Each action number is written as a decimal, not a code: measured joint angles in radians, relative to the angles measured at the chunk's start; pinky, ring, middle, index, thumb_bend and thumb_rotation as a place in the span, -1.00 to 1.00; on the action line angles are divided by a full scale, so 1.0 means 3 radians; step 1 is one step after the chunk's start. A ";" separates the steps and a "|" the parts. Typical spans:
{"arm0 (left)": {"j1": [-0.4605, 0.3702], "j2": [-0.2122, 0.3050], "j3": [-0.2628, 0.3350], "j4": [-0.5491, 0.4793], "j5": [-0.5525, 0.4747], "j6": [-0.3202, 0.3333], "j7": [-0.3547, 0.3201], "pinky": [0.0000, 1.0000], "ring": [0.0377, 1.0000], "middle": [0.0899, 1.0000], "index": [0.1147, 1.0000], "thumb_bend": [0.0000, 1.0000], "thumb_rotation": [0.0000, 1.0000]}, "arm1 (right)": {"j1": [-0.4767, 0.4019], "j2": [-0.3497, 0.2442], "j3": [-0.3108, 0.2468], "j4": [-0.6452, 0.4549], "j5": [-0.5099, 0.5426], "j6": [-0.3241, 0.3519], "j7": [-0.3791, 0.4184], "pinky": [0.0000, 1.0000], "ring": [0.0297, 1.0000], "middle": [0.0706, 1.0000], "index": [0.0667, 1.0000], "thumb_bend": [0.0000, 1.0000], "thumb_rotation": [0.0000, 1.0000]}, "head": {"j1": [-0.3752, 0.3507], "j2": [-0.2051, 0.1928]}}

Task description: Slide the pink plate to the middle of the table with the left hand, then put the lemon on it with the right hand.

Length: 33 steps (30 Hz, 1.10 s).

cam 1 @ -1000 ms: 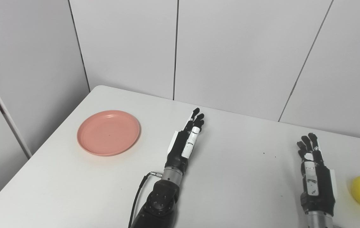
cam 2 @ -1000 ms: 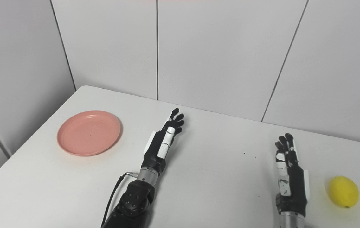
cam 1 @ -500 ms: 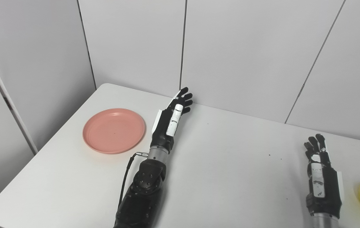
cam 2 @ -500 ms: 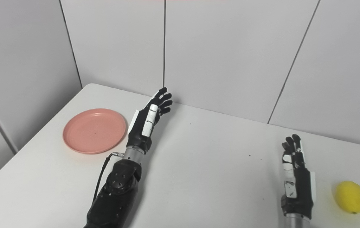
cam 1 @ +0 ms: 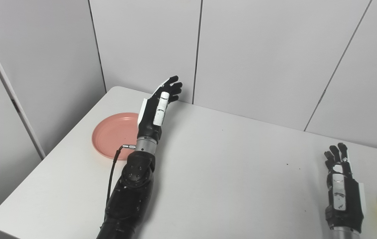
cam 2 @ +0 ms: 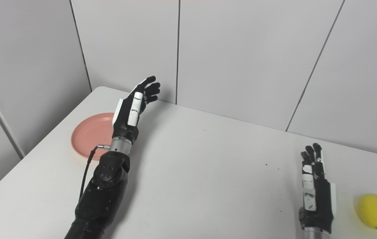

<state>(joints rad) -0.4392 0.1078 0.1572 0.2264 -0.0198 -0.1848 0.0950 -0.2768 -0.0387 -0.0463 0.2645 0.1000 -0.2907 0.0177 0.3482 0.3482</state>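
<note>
Left hand [cam 1: 157, 108] above pink plate [cam 1: 113, 136]

Robot test lab, bare and staged | plain white table [cam 2: 208, 172] in a corner of grey panel walls [cam 2: 241, 56] | black arm with exposed cable [cam 1: 113, 169] behind the left robot hand [cam 1: 157, 104] | only props: pink plate [cam 2: 87, 136], lemon [cam 2: 374, 211]

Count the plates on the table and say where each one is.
1. The pink plate lies near the table's far left corner, partly covered by the raised left hand.
</note>
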 measured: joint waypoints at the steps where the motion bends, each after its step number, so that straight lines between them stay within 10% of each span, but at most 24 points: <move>1: -0.0001 0.0015 0.0030 0.0011 0.0000 -0.0012 0.0027 0.67 0.59 0.55 0.51 0.46 1.00 | 0.0001 0.0000 0.0000 -0.0002 0.0002 0.0000 0.0001 0.99 0.90 0.89 0.94 0.22 0.77 | 0.0005 0.0000; 33: 0.0090 0.0507 0.0400 0.0185 0.0521 0.0052 0.0634 0.66 0.64 0.63 0.63 0.52 1.00 | 0.0028 -0.0017 -0.0001 -0.0069 0.0045 0.0033 0.0031 1.00 0.93 0.92 0.96 0.13 0.83 | 0.0092 -0.0015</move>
<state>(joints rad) -0.4123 0.2600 0.2771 0.2818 0.1366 -0.1691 0.2851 -0.2682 -0.0439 -0.0466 0.2437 0.1137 -0.2808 0.0269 0.3758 0.3436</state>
